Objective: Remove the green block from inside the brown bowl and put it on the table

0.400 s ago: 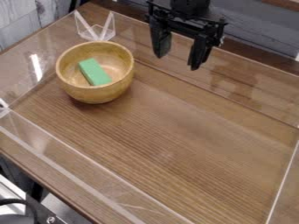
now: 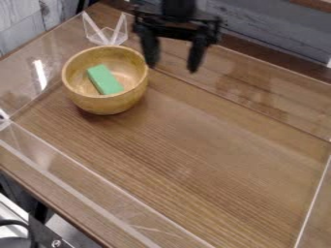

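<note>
The green block [image 2: 104,80] lies flat inside the brown bowl [image 2: 106,101], which sits at the left of the table [image 2: 195,145]. My gripper [image 2: 172,53] hangs above the table's far edge, just right of and behind the bowl, fingers pointing down. Its fingers stand wide apart with nothing between them, so it is open. It touches neither the bowl nor the block.
Clear plastic panels [image 2: 77,179] edge the tabletop on the front, left and right. A folded clear piece [image 2: 106,29] stands behind the bowl. A grey plank wall rises at the back.
The gripper has moved left along the far edge, closer to the bowl. Bowl and block have not moved.
</note>
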`<state>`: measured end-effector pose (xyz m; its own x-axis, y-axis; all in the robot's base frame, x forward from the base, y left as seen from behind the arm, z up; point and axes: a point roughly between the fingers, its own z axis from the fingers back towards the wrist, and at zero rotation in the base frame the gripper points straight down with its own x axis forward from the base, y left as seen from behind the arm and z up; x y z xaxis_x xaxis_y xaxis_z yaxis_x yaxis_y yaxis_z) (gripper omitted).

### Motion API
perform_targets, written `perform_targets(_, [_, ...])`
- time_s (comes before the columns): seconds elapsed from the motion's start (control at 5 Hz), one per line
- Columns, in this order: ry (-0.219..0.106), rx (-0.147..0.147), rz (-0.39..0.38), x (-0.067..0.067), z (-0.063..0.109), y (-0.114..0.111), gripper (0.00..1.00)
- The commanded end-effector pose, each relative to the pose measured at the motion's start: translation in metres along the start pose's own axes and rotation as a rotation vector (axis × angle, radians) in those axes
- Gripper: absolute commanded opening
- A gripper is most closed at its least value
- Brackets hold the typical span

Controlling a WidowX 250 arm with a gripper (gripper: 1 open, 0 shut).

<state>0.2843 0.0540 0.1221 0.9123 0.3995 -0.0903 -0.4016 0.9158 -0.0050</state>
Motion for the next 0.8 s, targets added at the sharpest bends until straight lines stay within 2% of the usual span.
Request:
perform_targets(0.0, [-0.073, -0.041, 0.247, 0.012, 0.013, 0.033, 1.0])
perform_targets(0.2, [-0.089, -0.062, 0.407, 0.022, 0.01, 0.061, 1.0])
perform_targets(0.6, [-0.106, -0.112, 0.615, 0.037, -0.002, 0.085, 1.0])
